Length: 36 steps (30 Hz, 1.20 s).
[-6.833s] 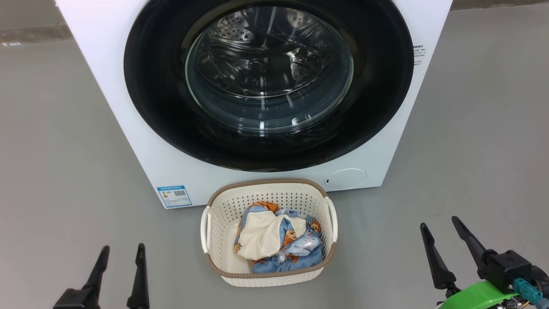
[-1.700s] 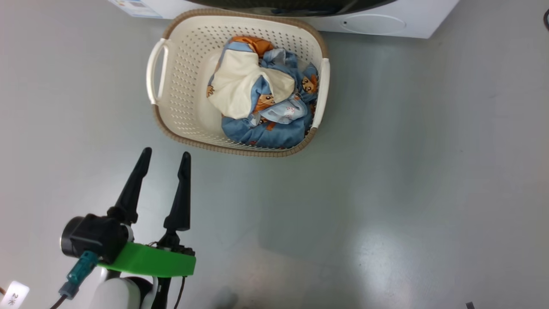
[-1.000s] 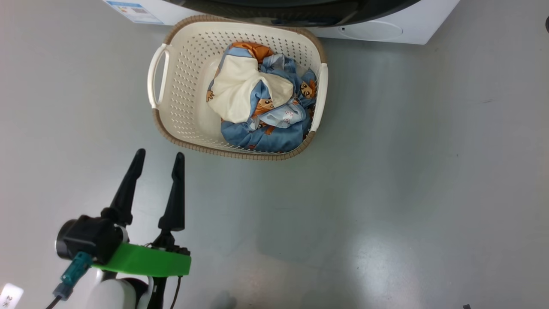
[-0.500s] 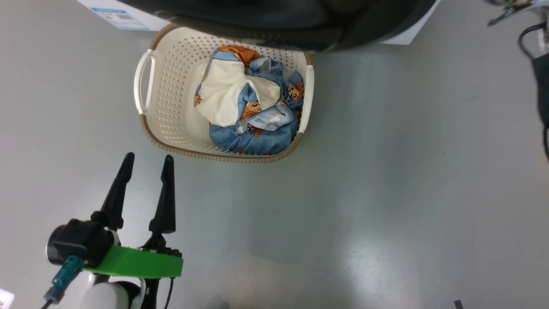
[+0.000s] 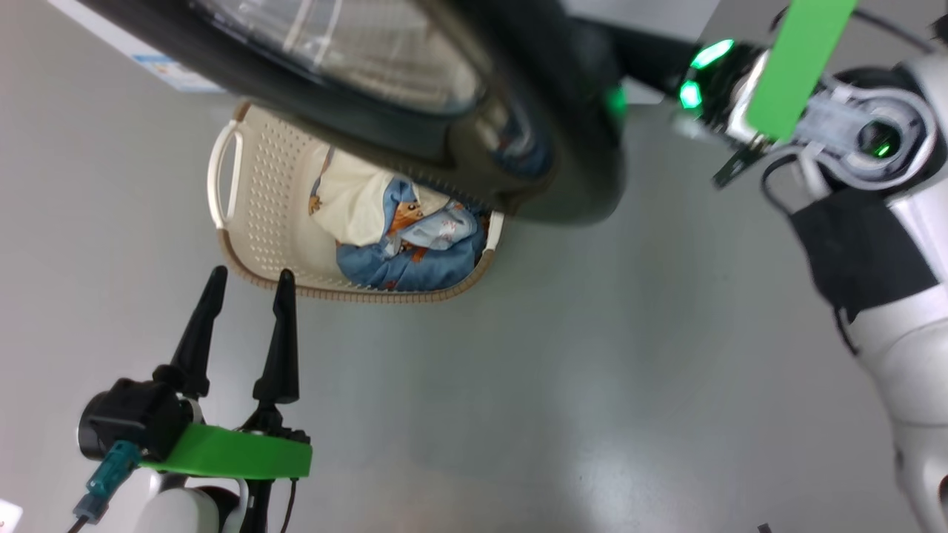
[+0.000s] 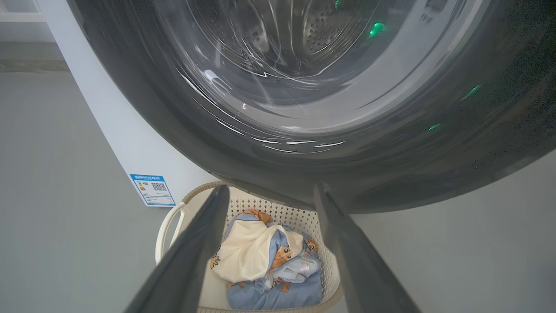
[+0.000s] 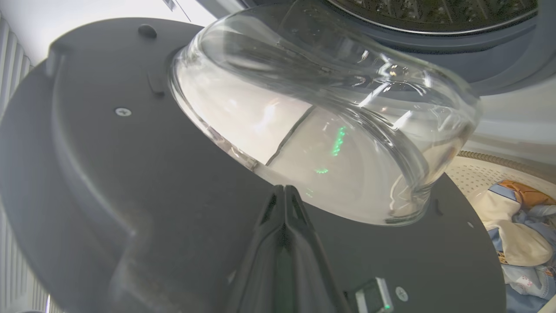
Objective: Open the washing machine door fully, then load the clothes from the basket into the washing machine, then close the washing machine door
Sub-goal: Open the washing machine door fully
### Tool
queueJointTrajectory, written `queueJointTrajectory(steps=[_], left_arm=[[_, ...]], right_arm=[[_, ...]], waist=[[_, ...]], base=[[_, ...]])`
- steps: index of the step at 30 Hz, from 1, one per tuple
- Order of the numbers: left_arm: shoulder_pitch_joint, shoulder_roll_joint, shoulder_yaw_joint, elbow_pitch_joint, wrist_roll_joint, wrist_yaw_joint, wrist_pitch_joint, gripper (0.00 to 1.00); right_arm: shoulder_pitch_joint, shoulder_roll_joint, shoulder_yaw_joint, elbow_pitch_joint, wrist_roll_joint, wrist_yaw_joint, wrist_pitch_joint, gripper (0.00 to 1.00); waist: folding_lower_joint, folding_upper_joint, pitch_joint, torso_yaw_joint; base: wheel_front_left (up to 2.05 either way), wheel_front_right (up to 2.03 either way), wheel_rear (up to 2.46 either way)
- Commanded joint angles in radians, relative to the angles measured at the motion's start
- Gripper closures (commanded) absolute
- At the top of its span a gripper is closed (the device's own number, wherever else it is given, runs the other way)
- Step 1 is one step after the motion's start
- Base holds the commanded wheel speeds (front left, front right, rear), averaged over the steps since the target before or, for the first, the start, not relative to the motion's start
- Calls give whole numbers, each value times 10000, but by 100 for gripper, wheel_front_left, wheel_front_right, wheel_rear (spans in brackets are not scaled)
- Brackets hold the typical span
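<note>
The door (image 5: 415,111) has swung out over the basket (image 5: 252,185), with the right gripper (image 7: 284,193), jaws closed, against its inner face. Opening looks partway done; the left gripper (image 5: 251,272) hangs by, jaws wide.

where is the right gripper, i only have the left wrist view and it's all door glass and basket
observer: The right gripper is behind the washing machine door, against its inner face, with its tips at the foot of the glass bowl.
operator: is it holding anything
observer: No. Its fingers are pressed together with nothing between them.
operator: so the door is off the machine
observer: No, it has only swung open. The right wrist view shows the steel drum and the grey-blue gasket uncovered beyond the door's edge.
</note>
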Motion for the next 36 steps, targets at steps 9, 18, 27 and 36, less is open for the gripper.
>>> queueJointTrajectory(steps=[9,18,27,36], left_arm=[[197,190,249,64,-434,199,-65,0],[503,190,173,245,-687,258,-65,0],[879,190,72,420,-1014,318,-65,0],[1145,190,-192,556,-1088,340,-65,0]], right_arm=[[1841,752,835,-1515,-255,17,-26,100],[2975,1043,1612,-1754,-576,17,-536,100],[3975,1408,2528,-1380,-714,17,-1315,100],[4394,1730,3169,-878,-748,17,-2372,100]], waist=[[0,0,-1457,-221],[0,0,-2547,60],[0,0,-3658,630],[0,0,-4286,955]], base=[[0,0,0],[0,0,0],[0,0,0],[0,0,0]])
